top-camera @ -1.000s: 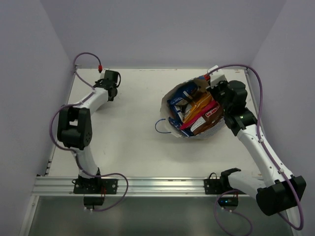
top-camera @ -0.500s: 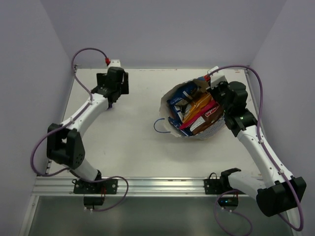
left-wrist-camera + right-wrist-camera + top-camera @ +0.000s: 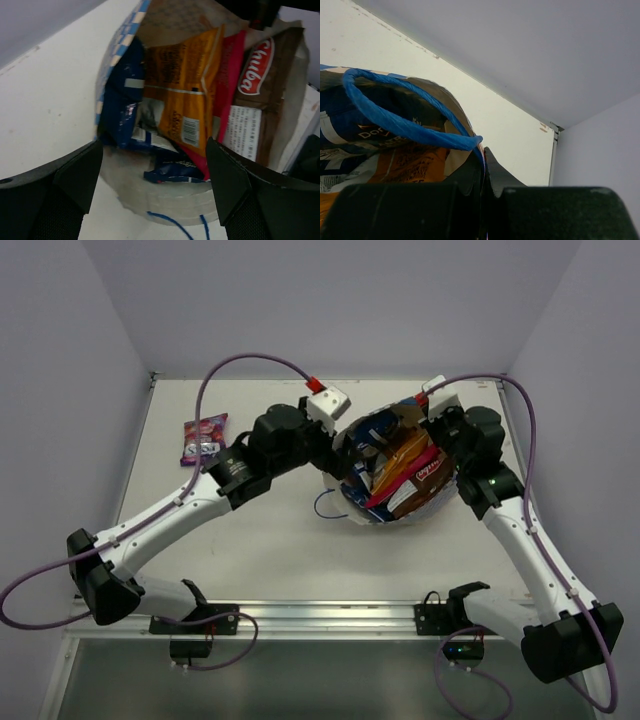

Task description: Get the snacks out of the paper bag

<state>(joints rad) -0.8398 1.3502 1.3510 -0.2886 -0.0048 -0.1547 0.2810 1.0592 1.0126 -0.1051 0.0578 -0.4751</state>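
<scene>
Overhead view of a white table (image 3: pixel 265 540). A paper bag (image 3: pixel 116 60) with blue checks lies at right, its mouth open toward the left. The left gripper (image 3: pixel 155 170) hangs at that mouth, jaws spread wide and holding nothing. The snacks lie just to its right, their long sides running away from it into the bag. Inside are blue packets (image 3: pixel 122 100) on the far side, an orange-yellow packet (image 3: pixel 185 85) in the middle, then a pink-red packet (image 3: pixel 231 75) and a brown-and-white chip bag (image 3: pixel 260 100). The right gripper (image 3: pixel 483 165) is pinched shut on the bag's far right rim. A pink-purple packet (image 3: pixel 204 437) lies out on the table, far left, well apart
</scene>
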